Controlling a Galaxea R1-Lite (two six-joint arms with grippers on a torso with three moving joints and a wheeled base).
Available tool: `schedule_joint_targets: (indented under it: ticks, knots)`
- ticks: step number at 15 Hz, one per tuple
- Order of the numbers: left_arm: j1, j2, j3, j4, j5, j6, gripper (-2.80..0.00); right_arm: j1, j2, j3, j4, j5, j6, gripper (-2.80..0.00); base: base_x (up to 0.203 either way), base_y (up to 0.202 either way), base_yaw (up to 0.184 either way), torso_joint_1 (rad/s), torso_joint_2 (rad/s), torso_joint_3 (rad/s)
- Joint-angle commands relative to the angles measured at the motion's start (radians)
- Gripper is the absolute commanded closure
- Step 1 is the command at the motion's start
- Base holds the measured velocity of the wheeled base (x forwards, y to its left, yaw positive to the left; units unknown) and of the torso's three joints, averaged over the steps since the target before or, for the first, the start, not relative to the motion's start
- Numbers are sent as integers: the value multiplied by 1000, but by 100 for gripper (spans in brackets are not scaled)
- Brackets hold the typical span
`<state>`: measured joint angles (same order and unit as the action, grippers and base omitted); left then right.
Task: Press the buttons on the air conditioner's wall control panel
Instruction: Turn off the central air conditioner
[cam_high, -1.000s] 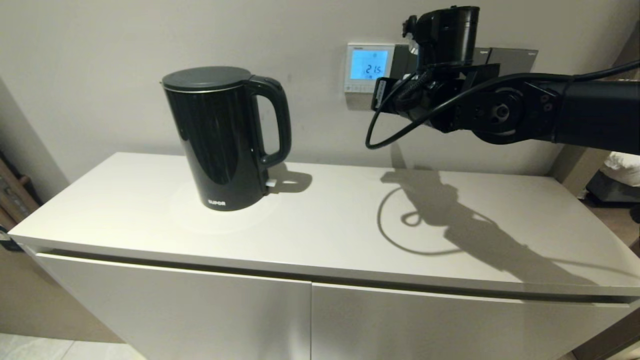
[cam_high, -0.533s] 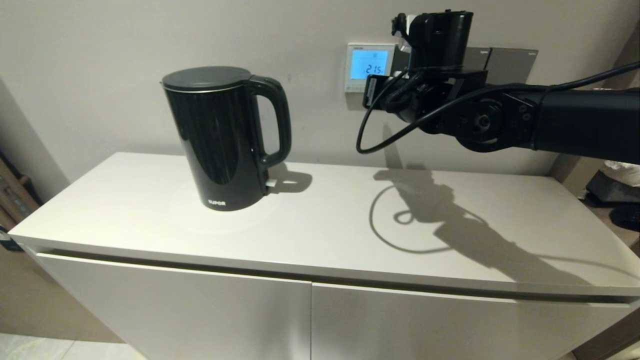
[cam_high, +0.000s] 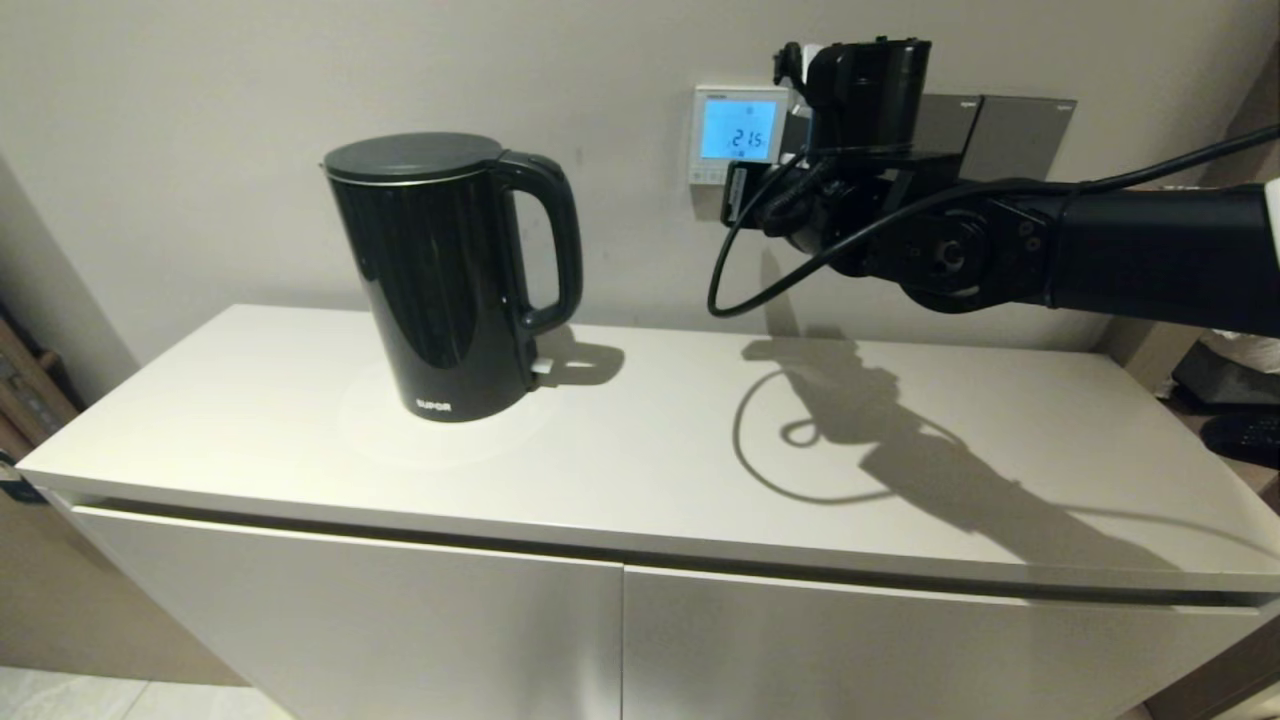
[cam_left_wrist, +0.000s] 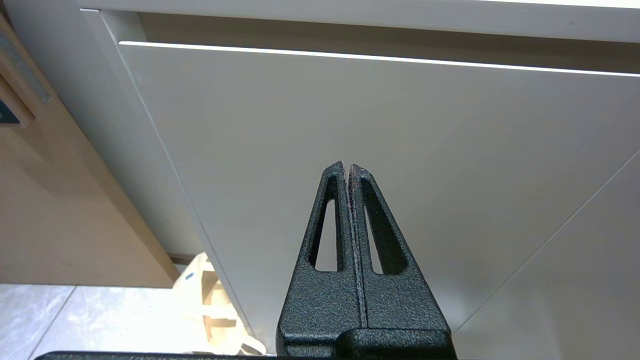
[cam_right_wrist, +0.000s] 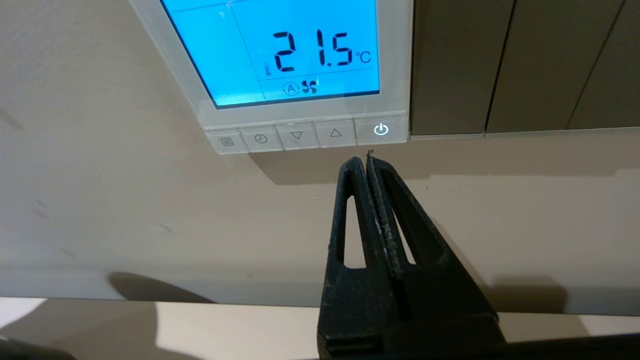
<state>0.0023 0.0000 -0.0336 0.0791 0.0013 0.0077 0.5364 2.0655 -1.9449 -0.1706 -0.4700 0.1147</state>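
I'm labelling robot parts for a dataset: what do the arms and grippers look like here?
The right arm is matte black, with round joint housings and a loose black cable looping beneath its wrist. The right gripper and left gripper match: black, rough-textured tapered fingers with long slot cut-outs. No markings visible.

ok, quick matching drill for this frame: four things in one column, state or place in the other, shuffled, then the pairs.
1. black electric kettle
2. white-framed wall control panel
3. right tool
4. left tool

A. shut, low before the white cabinet front
B. blue screen reads 21.5 °C
C. stands on the white cabinet top
D. shut, just below the lit power button

Pairs: 1-C, 2-B, 3-D, 4-A
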Motion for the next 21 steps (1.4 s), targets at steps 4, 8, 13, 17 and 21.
schedule_joint_targets:
  ticks: [4, 8, 13, 17, 21]
  knots:
    - [1, 2, 0, 1, 0, 0, 0, -8, 7, -6, -6, -9, -9, 0, 0, 0, 0, 0, 0, 0]
    - [1, 1, 0, 1, 0, 0, 0, -15, 7, -6, -6, -4, -10, 0, 0, 0, 0, 0, 0, 0]
    - [1, 2, 0, 1, 0, 0, 0, -21, 24, -9, -9, -2, -10, 0, 0, 0, 0, 0, 0, 0]
    - [1, 2, 0, 1, 0, 0, 0, -26, 24, -9, -10, -1, -10, 0, 0, 0, 0, 0, 0, 0]
    - [-1, 2, 0, 1, 0, 0, 0, -26, 22, -12, -10, 3, -13, 0, 0, 0, 0, 0, 0, 0]
